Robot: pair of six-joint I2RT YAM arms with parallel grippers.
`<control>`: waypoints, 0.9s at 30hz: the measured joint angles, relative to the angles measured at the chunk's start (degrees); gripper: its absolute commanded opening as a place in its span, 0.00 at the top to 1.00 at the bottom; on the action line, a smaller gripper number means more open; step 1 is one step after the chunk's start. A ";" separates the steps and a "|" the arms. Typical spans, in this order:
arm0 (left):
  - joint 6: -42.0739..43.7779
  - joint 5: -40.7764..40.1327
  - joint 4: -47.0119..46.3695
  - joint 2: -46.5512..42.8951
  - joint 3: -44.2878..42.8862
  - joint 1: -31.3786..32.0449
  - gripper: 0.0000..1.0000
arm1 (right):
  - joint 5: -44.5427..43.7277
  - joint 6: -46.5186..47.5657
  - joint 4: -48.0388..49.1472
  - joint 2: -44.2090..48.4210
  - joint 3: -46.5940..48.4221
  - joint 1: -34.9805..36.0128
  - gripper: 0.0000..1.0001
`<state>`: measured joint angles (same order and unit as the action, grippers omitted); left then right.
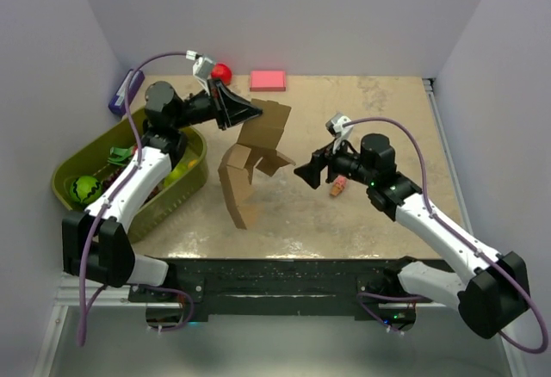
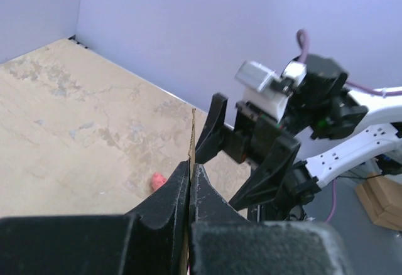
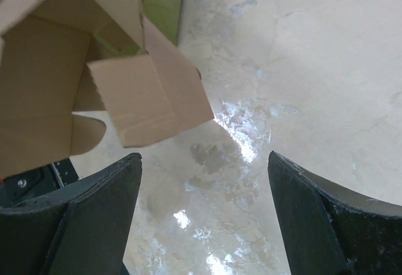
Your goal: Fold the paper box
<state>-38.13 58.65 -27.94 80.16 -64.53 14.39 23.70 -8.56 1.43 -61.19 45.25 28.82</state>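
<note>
Top external | paper box (image 1: 245,179): brown, partly folded, flaps splayed | left tool (image 1: 256,111) pinching its top panel | right tool (image 1: 301,170) released

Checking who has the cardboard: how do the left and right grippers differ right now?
The left gripper is shut on an edge of the paper box; the right gripper is open, holding nothing. The left comes at the box from the left, the right from the right. Both are black and point toward the box.
</note>
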 measured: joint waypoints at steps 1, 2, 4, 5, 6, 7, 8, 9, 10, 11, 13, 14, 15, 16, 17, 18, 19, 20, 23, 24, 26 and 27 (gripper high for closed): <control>-1.14 -0.20 -0.94 -0.33 0.24 -0.15 1.00 | 0.87 0.02 1.88 -0.70 -1.31 0.02 0.17; -2.14 -0.44 -1.75 -0.63 0.44 -0.33 1.00 | 1.70 0.00 3.89 -1.40 -2.40 0.02 0.18; -4.52 -0.85 -3.32 -1.18 0.72 -0.70 1.00 | 3.02 -0.02 7.87 -2.45 -4.48 0.07 0.18; -5.51 -1.07 -4.17 -1.33 0.79 -0.83 1.00 | 3.32 -0.04 9.64 -2.73 -5.40 0.20 0.18; -6.29 -1.29 -4.74 -1.44 0.83 -0.90 1.00 | 3.50 -0.04 11.45 -2.93 -6.23 0.44 0.18; -7.28 -1.70 -5.51 -1.62 1.07 -0.94 1.00 | 3.65 -0.09 13.57 -2.97 -7.17 0.70 0.18; -8.00 -1.88 -5.88 -1.81 1.33 -0.96 1.00 | 3.74 -0.13 15.41 -2.97 -8.00 1.07 0.18; -8.74 -1.97 -6.27 -1.95 1.57 -0.98 1.00 | 3.89 -0.20 17.77 -2.99 -9.05 1.77 0.18; -9.35 -2.01 -6.45 -1.99 1.68 -0.98 1.00 | 3.93 -0.24 18.93 -3.13 -9.49 2.25 0.19; -9.81 -2.10 -6.75 -1.99 1.77 -0.98 1.00 | 3.91 -0.26 20.50 -3.48 -9.79 2.82 0.19; -10.80 -2.27 -7.28 -2.08 2.10 -1.01 1.00 | 3.87 -0.46 23.65 -4.50 -9.94 3.76 0.20; -11.04 -2.32 -7.56 -2.23 2.36 -1.03 1.00 | 3.76 -0.61 25.24 -5.03 -9.97 4.07 0.25; -11.30 -2.32 -7.69 -2.32 2.56 -1.05 1.00 | 3.41 -0.87 26.64 -5.49 -9.97 4.26 0.29; -11.80 -2.32 -7.93 -2.38 2.73 -1.05 1.00 | 3.15 -0.98 27.45 -5.81 -9.97 4.31 0.34; -12.20 -2.36 -8.44 -2.45 3.06 -1.07 1.00 | 2.89 -1.36 27.96 -6.23 -9.79 4.33 0.39; -12.41 -2.36 -8.72 -2.51 3.30 -1.09 1.00 | 2.86 -1.55 28.26 -6.73 -9.55 4.33 0.50; -12.59 -2.34 -8.96 -2.58 3.54 -1.14 1.00 | 2.82 -1.73 28.37 -7.15 -9.22 4.31 0.56; -13.03 -2.38 -9.29 -2.60 3.76 -1.16 1.00 | 2.97 -1.99 28.41 -7.67 -8.79 4.31 0.61; -14.05 -2.45 -10.80 -2.60 4.55 -1.27 1.00 | 3.30 -2.95 28.37 -8.98 -7.30 4.31 0.81; -14.71 -2.45 -11.67 -2.60 4.83 -1.33 1.00 | 3.37 -2.97 28.17 -9.16 -6.86 4.31 0.89; -15.82 -2.36 -13.46 -2.60 5.31 -1.68 1.00 | 3.54 -2.89 27.93 -9.05 -6.34 4.28 0.97; -16.39 -2.38 -14.25 -2.60 5.42 -1.90 0.96 | 3.65 -2.86 27.58 -8.85 -6.14 4.31 1.00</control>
<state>-54.52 56.27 -42.19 77.56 -59.11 12.49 27.35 -11.42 29.02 -70.04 39.11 33.12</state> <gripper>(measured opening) 0.024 0.090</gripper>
